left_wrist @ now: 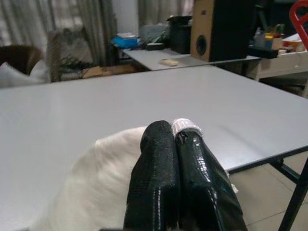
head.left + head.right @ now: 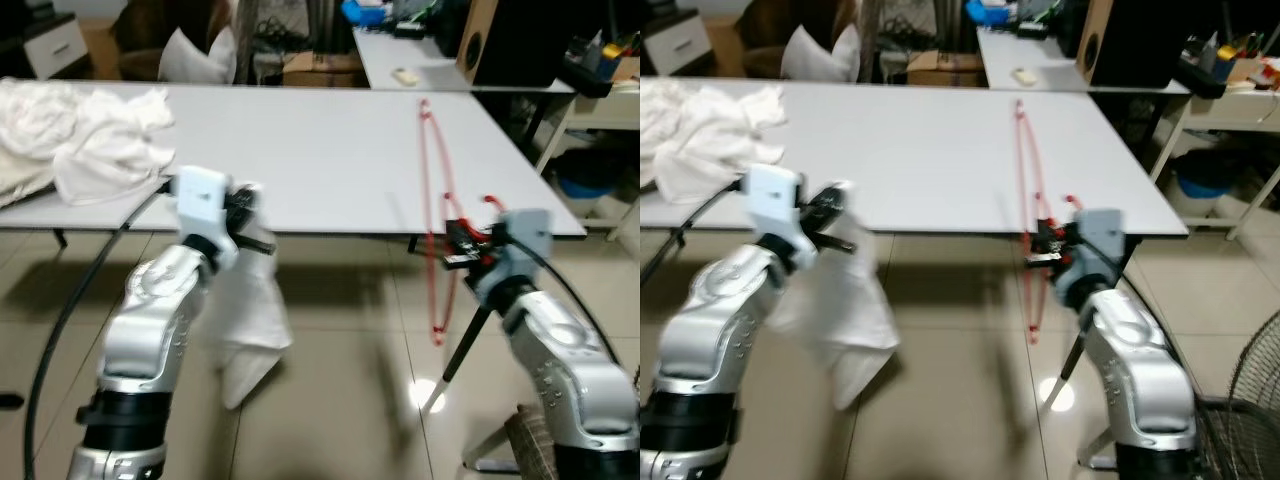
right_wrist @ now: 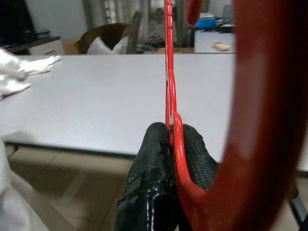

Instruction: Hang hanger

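Up close, my right tool pinches the red hanger, which stands upright at the table edge, its hook blurry. My left tool is squeezed shut on a white cloth hanging over the floor.

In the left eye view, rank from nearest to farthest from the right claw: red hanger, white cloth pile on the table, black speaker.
1. Red hanger, gripped in the right claw.
2. Black speaker, beyond the table's far right corner.
3. White cloth pile, on the table's far left.
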You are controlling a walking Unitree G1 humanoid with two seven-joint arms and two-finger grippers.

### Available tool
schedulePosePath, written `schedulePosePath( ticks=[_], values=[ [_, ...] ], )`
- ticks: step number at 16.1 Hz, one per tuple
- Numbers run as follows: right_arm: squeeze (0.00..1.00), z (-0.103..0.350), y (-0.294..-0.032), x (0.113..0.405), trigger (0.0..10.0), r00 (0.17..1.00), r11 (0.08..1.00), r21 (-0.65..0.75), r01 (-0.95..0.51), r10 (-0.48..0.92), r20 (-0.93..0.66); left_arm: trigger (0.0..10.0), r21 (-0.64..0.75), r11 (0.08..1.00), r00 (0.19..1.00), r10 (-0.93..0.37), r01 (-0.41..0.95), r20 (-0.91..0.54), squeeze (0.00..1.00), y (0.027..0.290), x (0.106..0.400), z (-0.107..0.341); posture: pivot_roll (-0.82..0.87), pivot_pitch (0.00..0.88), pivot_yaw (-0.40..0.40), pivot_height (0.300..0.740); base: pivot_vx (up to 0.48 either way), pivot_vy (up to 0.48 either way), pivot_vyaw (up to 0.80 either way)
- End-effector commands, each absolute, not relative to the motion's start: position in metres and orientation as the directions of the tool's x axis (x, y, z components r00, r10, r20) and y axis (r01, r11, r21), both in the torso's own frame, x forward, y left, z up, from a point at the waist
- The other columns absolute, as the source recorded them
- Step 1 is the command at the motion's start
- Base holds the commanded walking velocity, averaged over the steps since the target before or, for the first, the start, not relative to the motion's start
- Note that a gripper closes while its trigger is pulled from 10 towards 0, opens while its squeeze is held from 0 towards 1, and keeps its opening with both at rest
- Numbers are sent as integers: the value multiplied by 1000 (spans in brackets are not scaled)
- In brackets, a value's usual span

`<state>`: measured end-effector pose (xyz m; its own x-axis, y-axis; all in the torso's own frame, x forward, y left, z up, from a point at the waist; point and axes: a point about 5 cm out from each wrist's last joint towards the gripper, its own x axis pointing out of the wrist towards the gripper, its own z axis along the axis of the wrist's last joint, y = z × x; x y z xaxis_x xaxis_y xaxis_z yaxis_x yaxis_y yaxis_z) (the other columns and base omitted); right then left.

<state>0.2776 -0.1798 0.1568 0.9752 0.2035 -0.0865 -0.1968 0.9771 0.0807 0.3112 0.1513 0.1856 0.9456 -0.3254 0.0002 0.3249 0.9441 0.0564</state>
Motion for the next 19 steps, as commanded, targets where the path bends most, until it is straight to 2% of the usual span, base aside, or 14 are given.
schedulePosePath(
  ticks=[1,4,7,10,12,15,16,19],
  values=[
    [0,159,-172,277,10000,969,970,93,-224,232,-85,10000,76,944,946,-323,322,6,0,157,315,191,4,0,21,740,390,0,-650],
    [0,161,-175,277,10000,956,960,44,-277,280,-86,10000,90,945,949,-316,314,11,0,160,326,200,-5,0,46,740,390,0,0],
    [0,179,-183,273,10000,913,913,-53,-405,400,-84,10000,87,953,956,-292,289,23,0,168,341,212,-7,0,47,740,393,0,0],
    [0,195,-191,259,10000,815,802,-149,-578,561,-143,10000,83,950,951,-305,300,48,0,172,357,227,-8,0,42,740,389,0,0],
    [0,209,-201,245,10000,705,675,-207,-708,666,-244,10000,101,940,940,-334,326,76,0,168,372,244,-10,0,36,740,390,0,0],
    [0,221,-216,230,10000,610,570,-221,-791,706,-360,10000,132,931,931,-354,342,89,0,169,389,261,-7,0,35,740,391,0,0],
    [0,230,-220,221,10000,533,501,-192,-844,742,-408,10000,144,927,927,-361,346,100,0,172,397,273,-10,0,38,740,390,0,0],
    [0,235,-217,219,10000,461,430,-176,-885,764,-452,10000,143,897,894,-435,419,112,0,158,404,286,-18,0,47,740,393,0,0]
  ],
)
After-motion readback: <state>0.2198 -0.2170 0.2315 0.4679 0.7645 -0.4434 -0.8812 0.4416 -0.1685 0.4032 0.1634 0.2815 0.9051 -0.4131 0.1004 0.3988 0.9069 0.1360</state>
